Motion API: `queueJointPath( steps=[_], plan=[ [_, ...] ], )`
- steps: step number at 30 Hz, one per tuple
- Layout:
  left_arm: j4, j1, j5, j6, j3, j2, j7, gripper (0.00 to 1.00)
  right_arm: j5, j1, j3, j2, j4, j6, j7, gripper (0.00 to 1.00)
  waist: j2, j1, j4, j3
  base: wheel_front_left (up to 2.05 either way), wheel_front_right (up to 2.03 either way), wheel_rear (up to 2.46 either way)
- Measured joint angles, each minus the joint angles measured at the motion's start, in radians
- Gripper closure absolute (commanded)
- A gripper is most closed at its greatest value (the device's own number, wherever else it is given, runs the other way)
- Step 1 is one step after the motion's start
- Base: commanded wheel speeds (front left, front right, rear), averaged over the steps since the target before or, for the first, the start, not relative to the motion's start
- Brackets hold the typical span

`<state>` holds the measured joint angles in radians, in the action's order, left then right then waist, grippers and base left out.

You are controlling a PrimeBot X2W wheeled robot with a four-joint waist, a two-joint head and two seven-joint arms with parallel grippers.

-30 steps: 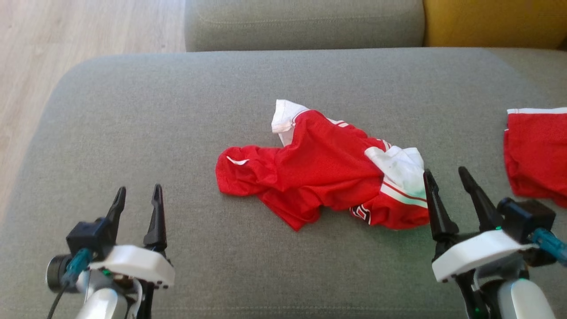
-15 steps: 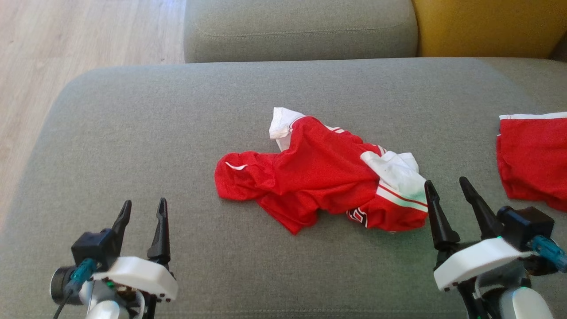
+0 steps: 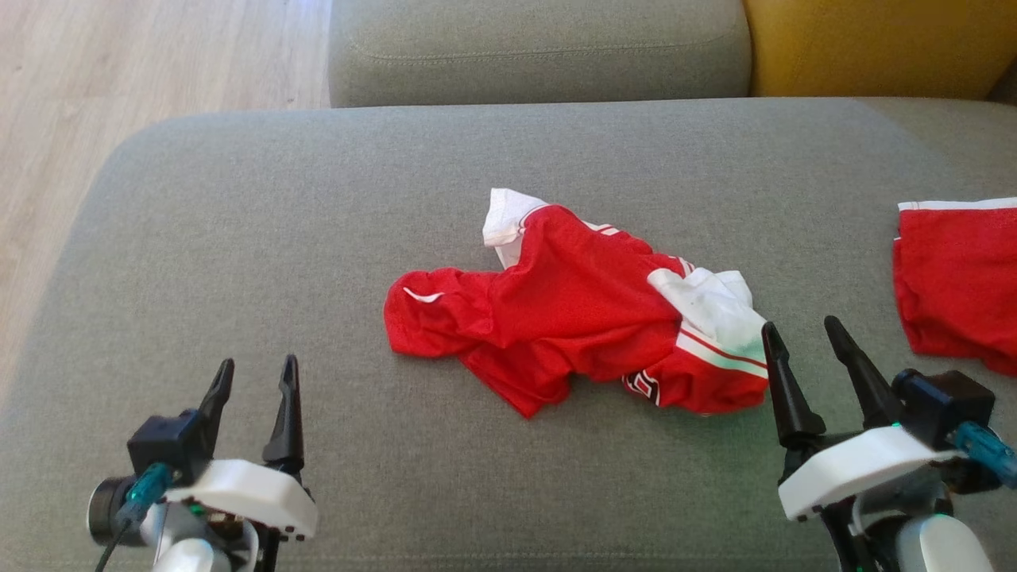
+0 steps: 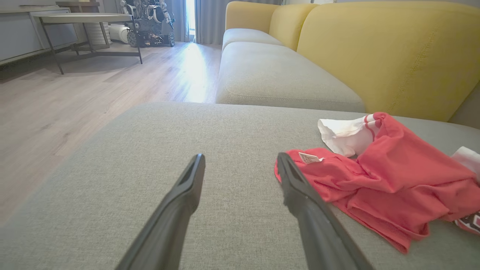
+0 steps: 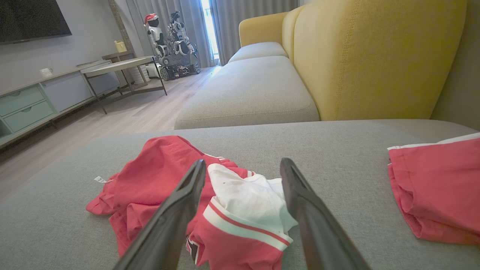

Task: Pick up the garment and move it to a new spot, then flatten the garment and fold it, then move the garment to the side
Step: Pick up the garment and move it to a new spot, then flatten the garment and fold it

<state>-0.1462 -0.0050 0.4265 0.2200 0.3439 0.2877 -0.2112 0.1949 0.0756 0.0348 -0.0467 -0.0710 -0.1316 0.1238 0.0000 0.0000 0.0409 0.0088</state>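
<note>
Grey cushion [image 3: 238, 199] | wood floor [image 3: 119, 56] | yellow backrest [image 3: 874, 40] | left tool [image 3: 258, 360] apart | right tool [image 3: 801, 322] apart

Garment [image 3: 572, 310] on cushion [image 3: 318, 199], between left tool [image 3: 258, 361] and right tool [image 3: 800, 324]; second cloth [image 3: 953, 278], perhaps clothing, at right.

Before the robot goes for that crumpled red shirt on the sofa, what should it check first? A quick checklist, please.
1. The left gripper is open and empty: ok.
2. The right gripper is open and empty: ok.
3. The crumpled red garment lies in plain view on the grey cushion: ok.
4. The right gripper is lined up with the garment's white-trimmed end: ok.
5. The second red garment lies apart from the crumpled one: ok.
6. Right fingertips touching fabric: cannot tell.
</note>
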Motion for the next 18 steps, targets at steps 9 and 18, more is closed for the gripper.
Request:
queueJointPath(
  steps=[9, 18],
  plan=[
    [0.000, -0.001, 0.000, 0.000, 0.002, 0.002, 0.000, 0.00, 0.000, -0.001, -0.001, 0.000, 0.000, 0.000, 0.000, 0.00, 0.0000, 0.0000, 0.001, 0.011, 0.00, 0.00, 0.00],
    [0.000, -0.004, 0.000, 0.000, 0.006, 0.005, -0.001, 0.00, 0.000, -0.002, -0.003, 0.000, 0.000, 0.000, 0.000, 0.00, 0.0000, 0.0000, 0.004, 0.018, 0.00, 0.00, 0.00]
  ],
)
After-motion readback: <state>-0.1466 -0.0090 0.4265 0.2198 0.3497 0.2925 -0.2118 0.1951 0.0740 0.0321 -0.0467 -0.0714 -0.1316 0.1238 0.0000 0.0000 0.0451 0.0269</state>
